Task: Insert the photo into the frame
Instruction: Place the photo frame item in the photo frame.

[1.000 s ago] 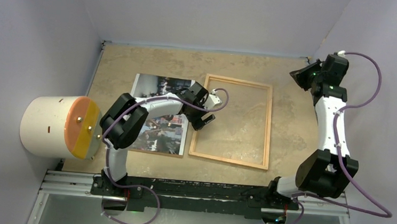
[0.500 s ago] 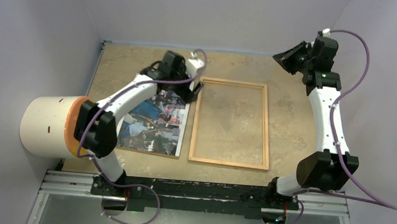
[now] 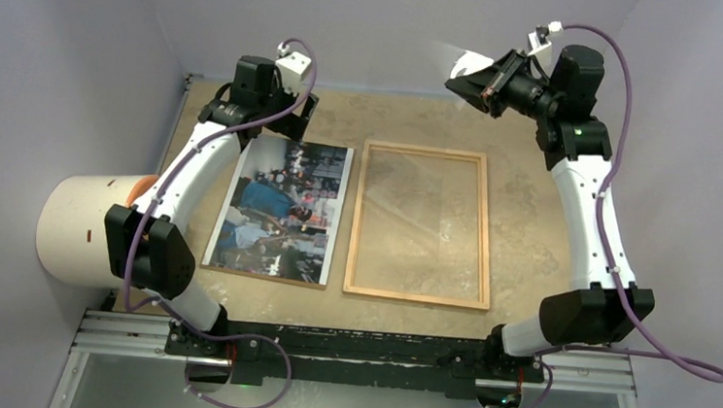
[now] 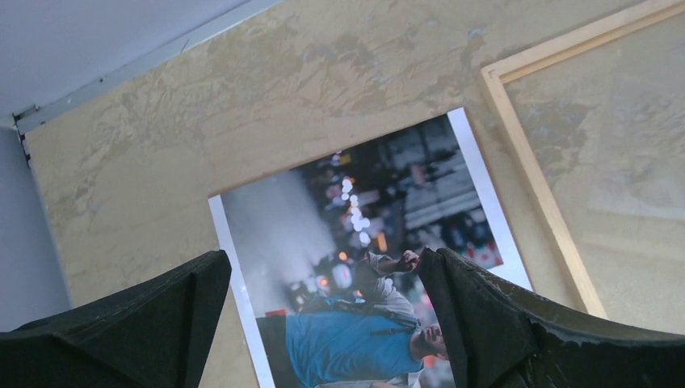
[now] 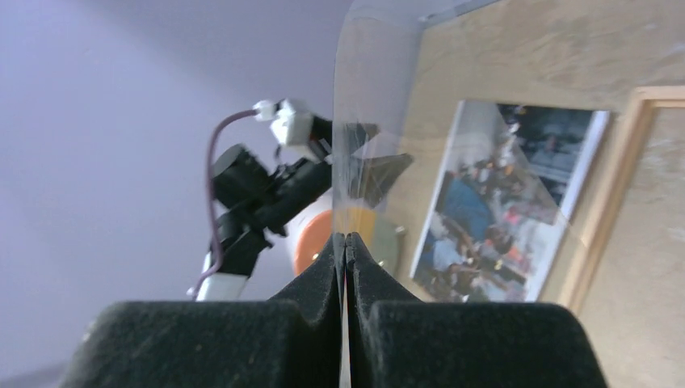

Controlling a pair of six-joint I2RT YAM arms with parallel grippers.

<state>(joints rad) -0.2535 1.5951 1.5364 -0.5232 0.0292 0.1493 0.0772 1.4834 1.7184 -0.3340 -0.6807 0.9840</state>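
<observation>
On the table [image 3: 535, 179], photo [image 3: 284, 208] face-up, long axis near-to-far, beside frame [image 3: 427, 150]

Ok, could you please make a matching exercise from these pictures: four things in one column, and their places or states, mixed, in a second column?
Column one
1. glossy colour photo print
2. thin light-wood rectangular frame
3. left pincer
4. right pincer

Column two
A. shut on a clear thin sheet, held up in the air
B. lies flat on the beige table, on the right arm's side
C. open and empty, near the print's far end
D. lies flat, on the left arm's side

Pairs: 1-D, 2-B, 3-C, 4-A
</observation>
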